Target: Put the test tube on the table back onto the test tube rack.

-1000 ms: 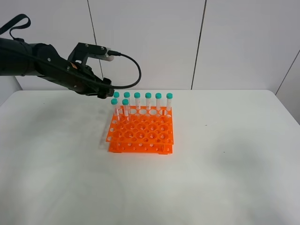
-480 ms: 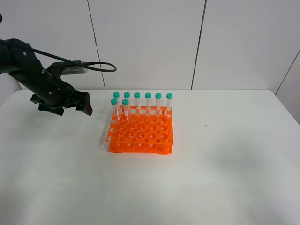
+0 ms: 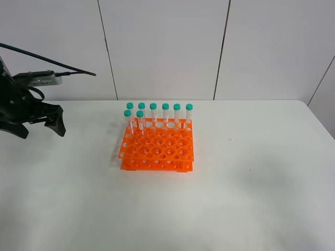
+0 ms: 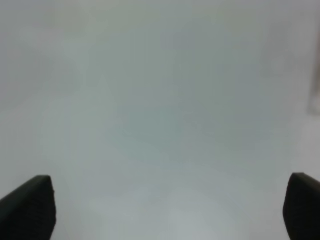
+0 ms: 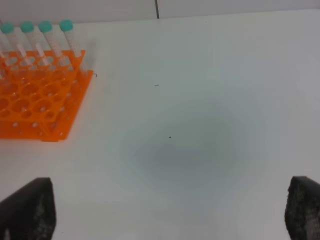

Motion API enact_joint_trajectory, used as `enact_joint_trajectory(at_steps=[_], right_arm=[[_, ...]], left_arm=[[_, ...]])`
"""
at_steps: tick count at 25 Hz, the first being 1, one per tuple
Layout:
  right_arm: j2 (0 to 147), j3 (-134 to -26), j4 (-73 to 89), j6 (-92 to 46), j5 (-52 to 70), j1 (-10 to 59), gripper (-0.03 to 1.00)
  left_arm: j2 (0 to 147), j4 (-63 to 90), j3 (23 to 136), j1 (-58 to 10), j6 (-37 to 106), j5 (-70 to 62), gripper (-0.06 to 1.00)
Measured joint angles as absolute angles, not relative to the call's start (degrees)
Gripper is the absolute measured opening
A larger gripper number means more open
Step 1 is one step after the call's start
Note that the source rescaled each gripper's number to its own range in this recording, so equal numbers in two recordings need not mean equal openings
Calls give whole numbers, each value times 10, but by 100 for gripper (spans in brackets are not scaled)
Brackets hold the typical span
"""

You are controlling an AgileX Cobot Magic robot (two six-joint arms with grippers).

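Observation:
The orange test tube rack (image 3: 157,149) stands mid-table and also shows in the right wrist view (image 5: 35,100). Several teal-capped test tubes (image 3: 165,114) stand upright in it: a full back row and two in the row in front at the left (image 3: 140,120). No tube lies on the table (image 3: 235,198) in any view. My left gripper (image 3: 41,128) hangs open and empty over the table's far left, well away from the rack. The left wrist view shows its fingertips (image 4: 30,205) spread over bare table. My right gripper (image 5: 165,207) is open and empty, to the right of the rack.
A white panelled wall (image 3: 167,47) stands behind the table. The left arm's black cable (image 3: 63,68) runs above the gripper. The right arm is out of the exterior view.
My left arm has pulled back from the rack's back-left corner to the far left of the table, gripper empty. The rack and the tubes have not moved.

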State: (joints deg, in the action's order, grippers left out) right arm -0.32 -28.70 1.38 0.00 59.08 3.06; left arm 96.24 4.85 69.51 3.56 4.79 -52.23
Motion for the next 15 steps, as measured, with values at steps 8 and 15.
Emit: enact_joint_trajectory(at_steps=[8, 15], right_arm=[[-3, -287, 14, 0, 591, 31, 100], [-3, -287, 14, 0, 591, 31, 100]], left_arm=[[758, 49, 513, 36, 34, -546, 100], [495, 56, 360, 36, 32, -553, 100]])
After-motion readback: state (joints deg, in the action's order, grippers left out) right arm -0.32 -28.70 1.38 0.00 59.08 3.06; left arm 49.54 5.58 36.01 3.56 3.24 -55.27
